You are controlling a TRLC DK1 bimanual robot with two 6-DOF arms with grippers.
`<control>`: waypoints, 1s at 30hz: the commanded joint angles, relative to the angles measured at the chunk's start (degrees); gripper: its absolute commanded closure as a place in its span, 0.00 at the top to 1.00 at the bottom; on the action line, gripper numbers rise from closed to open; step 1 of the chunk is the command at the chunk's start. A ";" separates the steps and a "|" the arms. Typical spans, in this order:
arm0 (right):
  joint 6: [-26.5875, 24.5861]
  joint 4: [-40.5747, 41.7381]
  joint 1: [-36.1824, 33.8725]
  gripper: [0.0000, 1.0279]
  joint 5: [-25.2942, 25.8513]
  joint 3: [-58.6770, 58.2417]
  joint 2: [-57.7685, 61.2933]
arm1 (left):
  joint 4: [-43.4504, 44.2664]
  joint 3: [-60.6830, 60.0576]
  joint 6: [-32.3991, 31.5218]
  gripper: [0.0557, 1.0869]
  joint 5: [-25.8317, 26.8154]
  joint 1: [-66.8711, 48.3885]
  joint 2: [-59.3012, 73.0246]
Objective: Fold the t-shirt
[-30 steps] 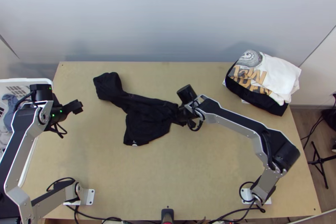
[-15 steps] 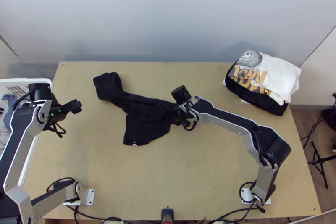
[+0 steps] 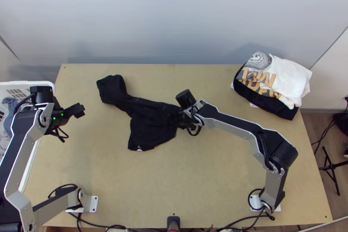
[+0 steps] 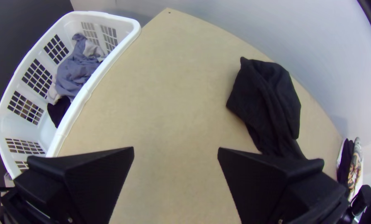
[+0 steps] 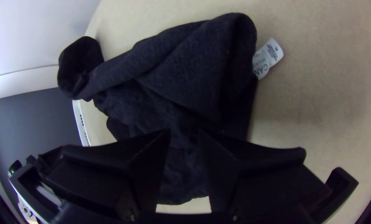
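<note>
1. Right pincer (image 5: 184, 130) was found modestly parted, its tips low over the black t-shirt (image 3: 152, 123); I saw no cloth clamped between them. Stage in hand, in my judgement: spreading and straightening, ahead of any proper fold.
2. Next move, as assessed: I needed to take a loose edge at the garment's right end and draw it out flat, ideally with both pincers pulling apart. Closing on several layers at once was the likely fault, since it would have dragged the bundle whole.
3. Right arm (image 3: 235, 123) ran from its lower-right base, elbow bent outward, forearm slanting across to mid-table. Left arm (image 3: 21, 145) was bent up along the table's left side.
4. Garment was inspected in the top view: bunched, left of centre on the table (image 3: 195, 179), a narrow twisted length at upper left, a wider lobe toward the near side, and the right end beneath my right wrist.
5. Left pincer (image 4: 176, 150) stood wide open and empty, near the basket (image 4: 84, 93) and well apart from the garment.
6. Label (image 5: 268, 58), white, stuck out past a cloth edge.
</note>
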 commanded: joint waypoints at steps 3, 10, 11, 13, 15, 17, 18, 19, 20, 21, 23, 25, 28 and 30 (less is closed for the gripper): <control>0.00 2.87 0.44 0.33 0.46 0.26 1.53 | 0.29 0.00 0.11 0.95 0.03 0.03 0.68; -0.26 2.96 0.44 0.33 0.55 1.23 3.55 | 0.38 0.00 0.11 0.95 0.03 0.03 0.77; -0.44 3.05 0.44 0.28 0.90 1.14 3.64 | 0.38 0.00 0.11 0.95 0.03 0.11 0.77; -0.96 3.14 0.44 0.03 4.33 0.96 3.11 | 0.38 0.00 0.20 0.95 0.03 0.11 0.77; -2.28 3.14 0.44 0.03 5.21 0.26 1.79 | 0.29 0.09 0.28 0.95 0.03 0.11 0.77; -3.42 3.14 0.35 0.03 5.21 -1.15 -1.29 | 0.29 0.26 0.37 0.95 0.03 0.11 0.77; -4.48 3.14 0.26 0.03 5.21 -2.11 -3.57 | 0.29 0.44 0.55 0.95 0.03 0.29 0.77; -5.71 3.14 0.18 0.03 5.21 -3.17 -6.03 | 0.29 0.61 0.81 0.95 0.03 0.29 0.77; -6.85 3.14 0.00 0.03 5.21 -4.31 -8.67 | 0.38 0.88 0.90 0.95 0.03 0.38 0.77; -7.82 3.14 -0.44 0.03 5.21 -5.54 -11.39 | 0.38 1.05 0.90 0.95 0.03 0.46 0.86; -9.14 3.14 -1.76 0.03 5.29 -8.09 -16.31 | 0.56 1.76 0.72 0.95 0.03 0.46 1.39; -9.84 3.14 -3.95 0.03 5.29 -10.46 -20.53 | 1.17 2.55 0.20 0.95 0.12 0.55 1.92; -9.84 3.05 -7.29 0.03 5.29 -13.36 -25.10 | 3.72 2.90 -2.00 0.95 0.91 0.38 2.00; -9.84 2.79 -9.05 0.03 5.47 -14.68 -26.95 | 6.01 2.90 -3.14 0.95 2.14 -0.24 2.00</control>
